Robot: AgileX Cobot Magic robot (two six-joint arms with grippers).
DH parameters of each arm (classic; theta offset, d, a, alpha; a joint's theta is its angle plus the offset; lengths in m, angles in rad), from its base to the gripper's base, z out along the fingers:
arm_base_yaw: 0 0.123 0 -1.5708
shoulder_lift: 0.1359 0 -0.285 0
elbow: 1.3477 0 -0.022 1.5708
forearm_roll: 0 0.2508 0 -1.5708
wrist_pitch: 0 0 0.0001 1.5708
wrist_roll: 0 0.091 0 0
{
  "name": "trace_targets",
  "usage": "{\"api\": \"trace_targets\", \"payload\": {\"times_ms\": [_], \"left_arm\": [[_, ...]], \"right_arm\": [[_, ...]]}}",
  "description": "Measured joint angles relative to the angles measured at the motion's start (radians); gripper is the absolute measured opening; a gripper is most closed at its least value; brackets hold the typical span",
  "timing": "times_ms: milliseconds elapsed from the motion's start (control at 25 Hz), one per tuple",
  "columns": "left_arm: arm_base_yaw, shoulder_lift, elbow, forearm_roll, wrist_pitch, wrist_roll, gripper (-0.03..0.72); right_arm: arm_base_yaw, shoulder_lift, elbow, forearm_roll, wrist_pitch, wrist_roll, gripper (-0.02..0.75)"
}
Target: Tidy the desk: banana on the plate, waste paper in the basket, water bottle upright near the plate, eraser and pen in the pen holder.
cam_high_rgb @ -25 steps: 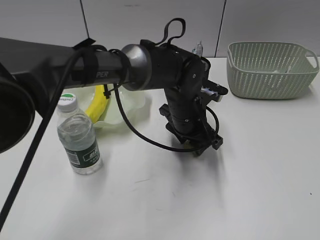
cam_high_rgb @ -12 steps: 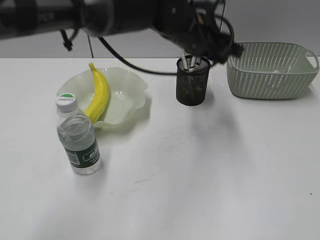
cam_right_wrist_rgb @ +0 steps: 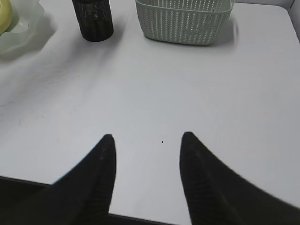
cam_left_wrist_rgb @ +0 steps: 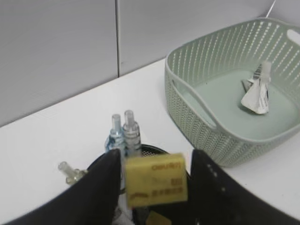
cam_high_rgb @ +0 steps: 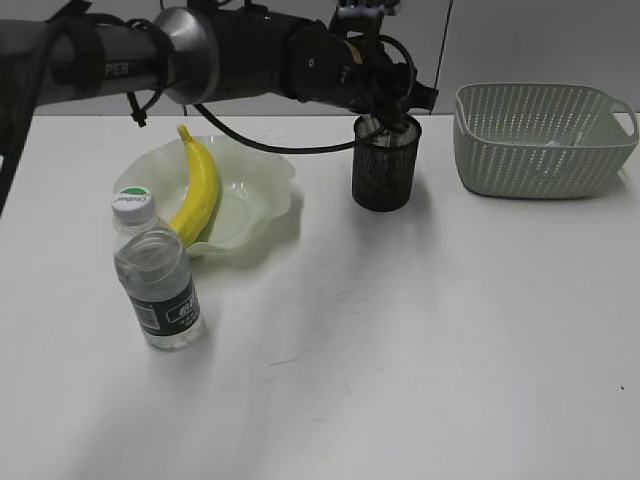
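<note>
My left gripper hangs over the black mesh pen holder, seen at the mouth from the wrist. A yellow eraser sits blurred between the jaws with a thin gap on each side, right above that mouth. Pens stand in the holder. The banana lies on the pale-green plate. The water bottle stands upright in front of the plate. The waste paper lies in the green basket. My right gripper is open over bare desk.
The left arm stretches from the upper left across the back of the desk, above the plate. In the right wrist view the basket and pen holder stand far ahead. A grey wall runs behind the desk.
The left arm rose from low on the desk in front of the pen holder to above it. Its jaws narrowed, then widened a little. The right gripper stayed still.
</note>
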Motion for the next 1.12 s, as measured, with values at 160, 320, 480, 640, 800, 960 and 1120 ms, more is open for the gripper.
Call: {"api": "trace_targets", "payload": {"times_ms": [160, 320, 480, 640, 800, 960, 1120], "left_arm": [[0.000, -0.002, 0.001, -0.001, 0.016, 0.000, 0.466], [0.000, -0.045, 0.002, 0.014, 0.081, 0.000, 0.491], [0.001, -0.145, 0.017, 0.038, 0.199, 0.000, 0.433], [0.001, -0.323, 0.161, 0.058, 0.253, 0.000, 0.365], [-0.019, -0.618, 0.468, 0.085, 0.266, 0.000, 0.355], [-0.052, -0.981, 0.819, 0.094, 0.360, 0.000, 0.357], [-0.059, -1.333, 1.084, 0.114, 0.554, -0.071, 0.364]], "right_arm": [[0.000, 0.000, 0.000, 0.000, 0.001, 0.000, 0.364], [0.000, 0.000, 0.000, 0.000, 0.001, 0.001, 0.364], [0.000, 0.000, 0.000, 0.000, 0.001, 0.001, 0.364], [0.000, 0.000, 0.000, 0.000, 0.001, 0.001, 0.364], [0.000, 0.000, 0.000, 0.000, 0.001, 0.002, 0.364], [0.000, 0.000, 0.000, 0.000, 0.002, 0.002, 0.364], [0.000, 0.000, 0.000, 0.000, 0.002, 0.002, 0.364]]}}
